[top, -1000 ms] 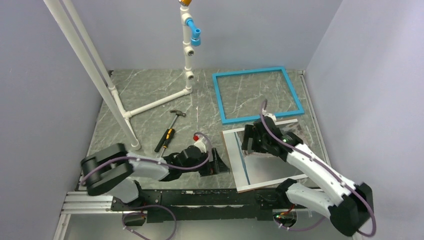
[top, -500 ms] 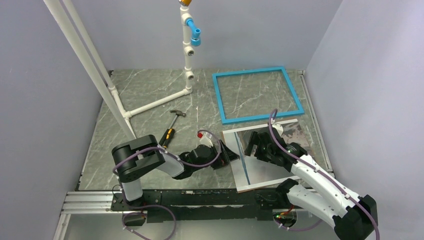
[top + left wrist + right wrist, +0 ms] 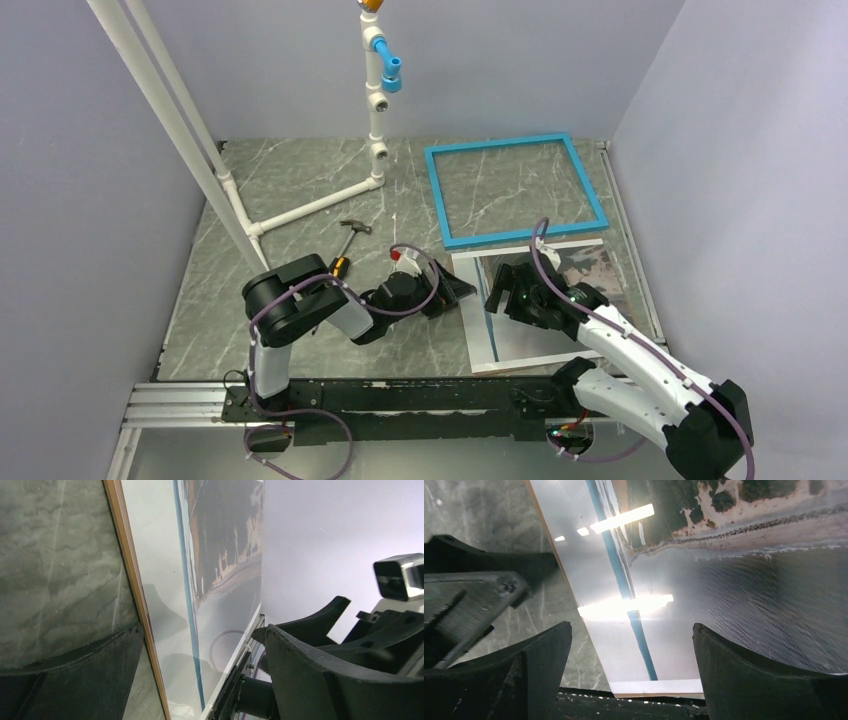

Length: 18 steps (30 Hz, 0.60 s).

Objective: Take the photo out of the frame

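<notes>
The turquoise frame (image 3: pixel 500 236) lies flat and empty at the back right of the table. In front of it the glossy photo (image 3: pixel 530 338), white-bordered, rests on a thin brown-edged board. My left gripper (image 3: pixel 458 291) is open at the photo's left edge; in the left wrist view that brown edge (image 3: pixel 131 580) runs between its fingers, and the gripper (image 3: pixel 200 655) holds nothing. My right gripper (image 3: pixel 497 290) hovers open over the photo's left part. The right wrist view shows the photo (image 3: pixel 734 580) and its near left corner between the open gripper (image 3: pixel 631 665).
A hammer (image 3: pixel 340 255) lies left of centre. A white pipe stand (image 3: pixel 375 120) rises at the back, and a slanted white pole (image 3: pixel 190 140) crosses the left side. Walls close in on the left, back and right. A metal rail (image 3: pixel 400 395) runs along the near edge.
My left arm has swung right, bringing its gripper from the near middle up to the photo's left edge. The right gripper has shifted slightly nearer over the photo.
</notes>
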Each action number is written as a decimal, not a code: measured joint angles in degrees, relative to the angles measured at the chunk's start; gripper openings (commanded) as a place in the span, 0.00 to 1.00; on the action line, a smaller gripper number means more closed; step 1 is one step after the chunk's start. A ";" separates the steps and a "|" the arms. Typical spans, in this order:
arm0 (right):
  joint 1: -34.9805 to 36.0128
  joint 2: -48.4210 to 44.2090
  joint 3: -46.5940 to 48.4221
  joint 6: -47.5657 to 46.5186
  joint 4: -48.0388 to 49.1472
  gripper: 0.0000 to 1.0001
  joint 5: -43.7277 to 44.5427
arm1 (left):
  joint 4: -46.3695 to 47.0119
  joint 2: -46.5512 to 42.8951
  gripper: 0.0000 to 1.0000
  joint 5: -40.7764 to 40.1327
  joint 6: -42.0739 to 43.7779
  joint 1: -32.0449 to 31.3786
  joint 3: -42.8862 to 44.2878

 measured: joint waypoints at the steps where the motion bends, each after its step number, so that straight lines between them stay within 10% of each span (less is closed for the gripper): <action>1: 0.00 0.74 -0.26 -0.13 0.28 0.91 -0.42 | 0.04 0.15 0.95 0.39 0.13 0.37 0.15; 18: 0.02 7.45 -0.96 -3.89 4.52 0.87 -6.19 | -14.64 -14.88 0.94 6.51 9.53 2.91 -4.20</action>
